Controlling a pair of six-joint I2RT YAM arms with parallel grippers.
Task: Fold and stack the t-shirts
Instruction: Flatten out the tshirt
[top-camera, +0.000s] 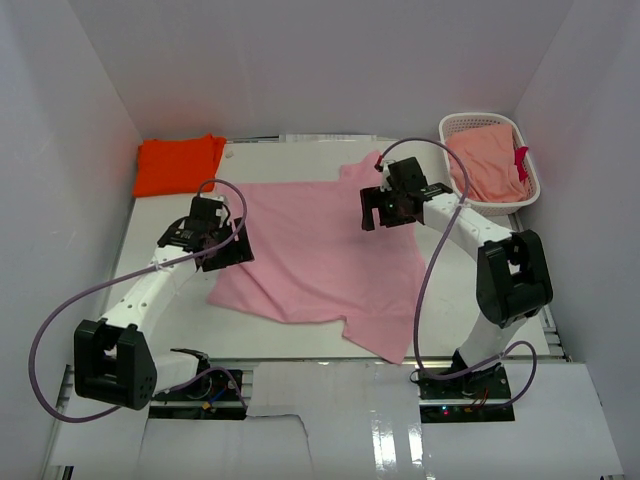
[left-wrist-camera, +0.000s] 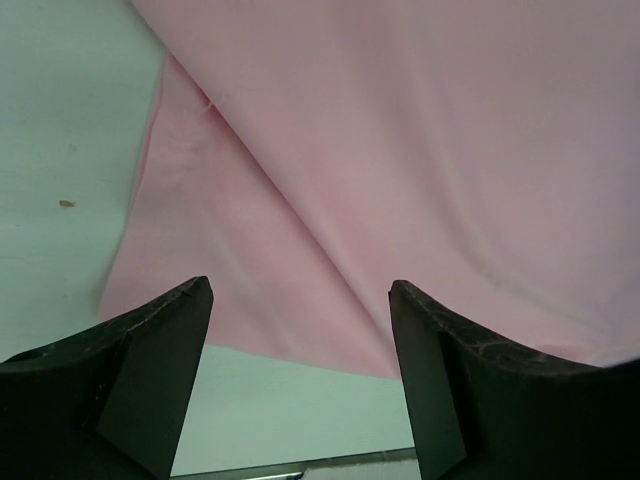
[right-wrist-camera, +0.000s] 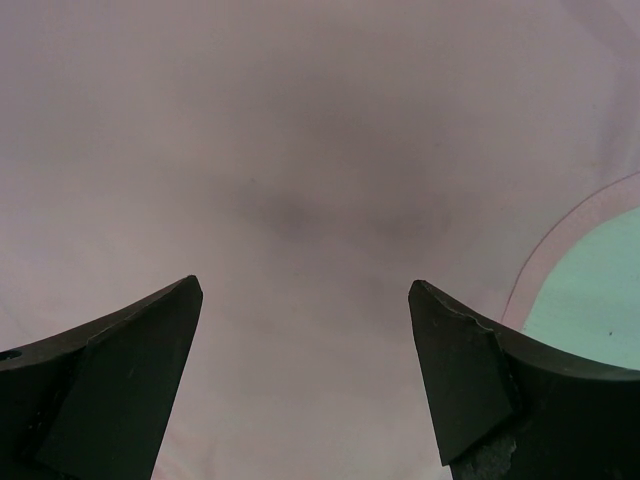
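White table (top-camera: 145, 225) carries a light pink t-shirt (top-camera: 320, 250) spread across its middle, the left gripper (top-camera: 222, 247) wide open and empty over its left edge, the right gripper (top-camera: 385, 207) equally open above its far-right part, an orange t-shirt (top-camera: 178, 165) in the far-left corner.

The pink t-shirt (top-camera: 320, 250) is plain light pink with no print. Under the right wrist camera it reads as a duller, greyish pink in shadow. The orange t-shirt (top-camera: 178, 165) is plain bright orange. The basket (top-camera: 478, 118) is a white lattice, and the cloth (top-camera: 490, 165) in it is salmon with a small magenta-red patch. The table (top-camera: 300, 345) is white, faintly green-tinted in the wrist views, with one tiny brown speck (left-wrist-camera: 66, 203). The arms (top-camera: 150, 285) are white with black joints and black jaws, and their cables (top-camera: 416, 140) are lilac.
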